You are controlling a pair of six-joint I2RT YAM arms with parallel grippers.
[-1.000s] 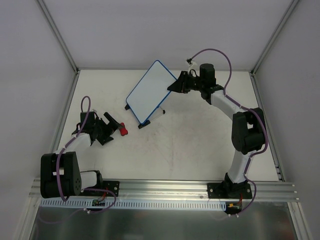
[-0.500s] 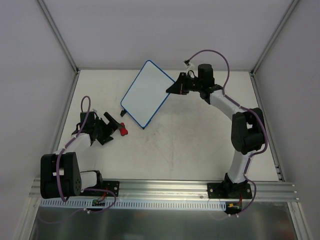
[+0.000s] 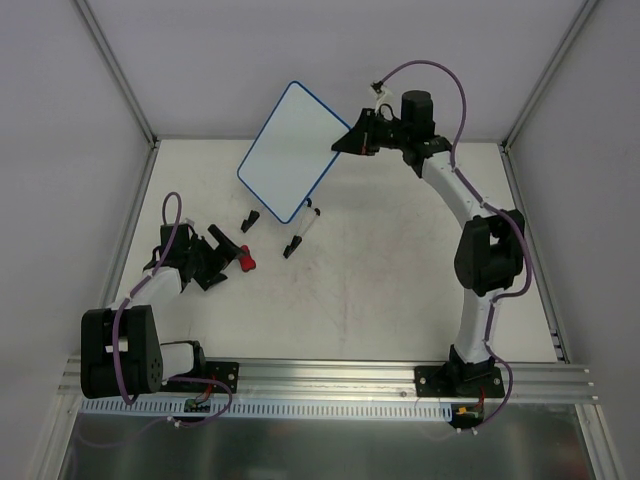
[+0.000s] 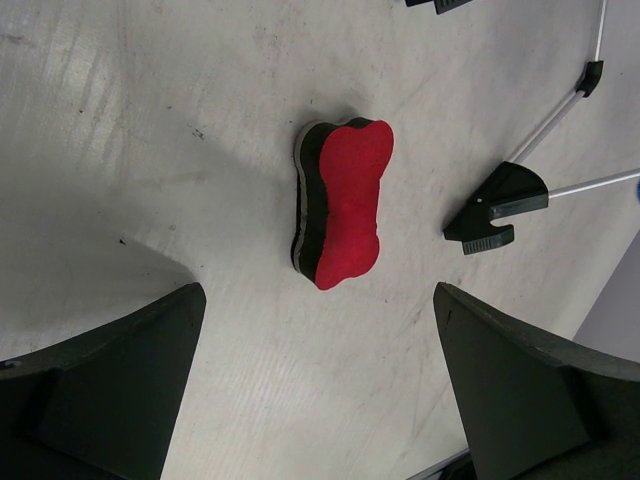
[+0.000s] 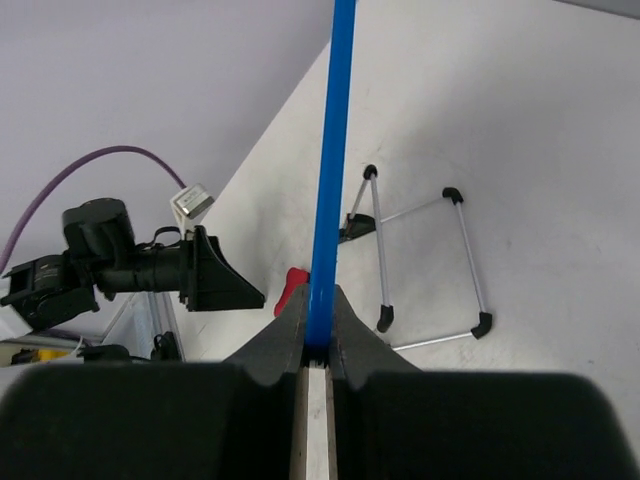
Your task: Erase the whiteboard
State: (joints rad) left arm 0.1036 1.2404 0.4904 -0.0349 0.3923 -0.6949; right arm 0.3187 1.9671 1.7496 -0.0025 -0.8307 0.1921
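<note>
The red bone-shaped eraser (image 3: 246, 262) (image 4: 345, 205) lay flat on the white table (image 3: 400, 260), its black felt layer showing along one side. Everything else in the room I placed from it.

The left gripper (image 3: 228, 262) (image 4: 318, 330) sat low, just on the near-left side of the eraser. Its two black fingers (image 4: 120, 380) were spread as wide as they would go. The eraser lay just ahead of the gap between them, touched by neither, and that claw had hold of nothing.

The whiteboard (image 3: 293, 150) (image 5: 335, 150) was up off the table, beyond the eraser toward the back wall and a little to its right, well apart from it. It hung tilted, its white face plain in the overhead view, with no marks that I could make out.

The right gripper (image 3: 350, 143) (image 5: 318, 320) was farther right of the eraser again, at the board's right-hand corner. It was clamped tight on the thin blue frame, which ran edge-on straight up out of the closed fingers in the wrist view.

Thin wire legs with black feet (image 3: 298, 235) (image 4: 495, 205) (image 5: 420, 260) showed under the board's low edge, between it and the eraser. Whether those feet touched the table I could not tell.
</note>
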